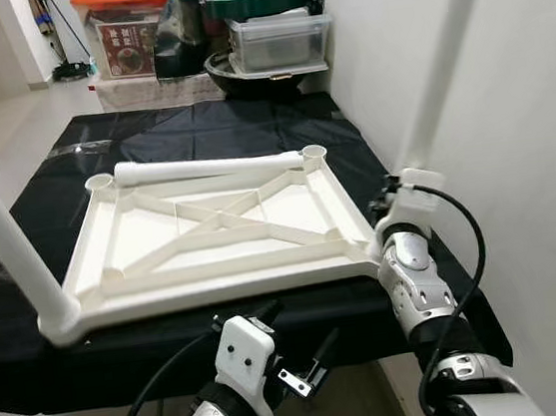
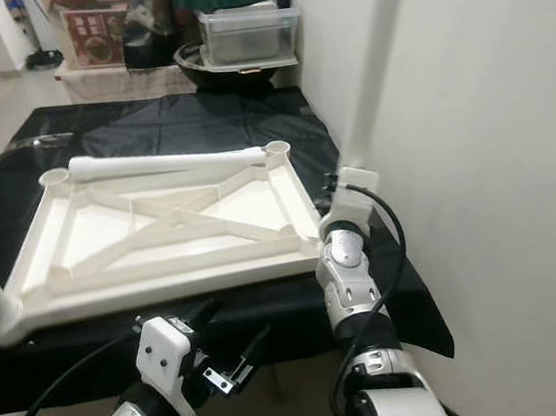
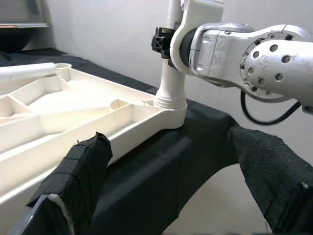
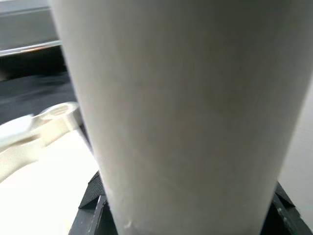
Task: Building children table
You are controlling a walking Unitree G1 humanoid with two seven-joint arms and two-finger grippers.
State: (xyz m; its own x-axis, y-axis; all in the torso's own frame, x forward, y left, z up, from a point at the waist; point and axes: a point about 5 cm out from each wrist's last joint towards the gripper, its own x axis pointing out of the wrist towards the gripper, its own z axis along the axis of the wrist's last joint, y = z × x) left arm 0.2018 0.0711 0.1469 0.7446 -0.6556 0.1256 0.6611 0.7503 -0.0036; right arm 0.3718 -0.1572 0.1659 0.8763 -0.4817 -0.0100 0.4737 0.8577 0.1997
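While the right tool [image 1: 398,192] pinches an upright leg [image 1: 439,64] in the near-right socket of the upturned table panel [image 1: 221,222] | left tool [image 1: 305,360] spread, below panel's near edge | risk: tilted push jams leg, slides panel off tabletop [image 1: 34,185].

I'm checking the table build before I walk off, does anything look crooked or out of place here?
Nothing looks crooked: the leg held by the right gripper at the tabletop's near right corner stands upright. A spare leg lies loose across the far edge, beside two open sockets. The left gripper hangs open nearby.
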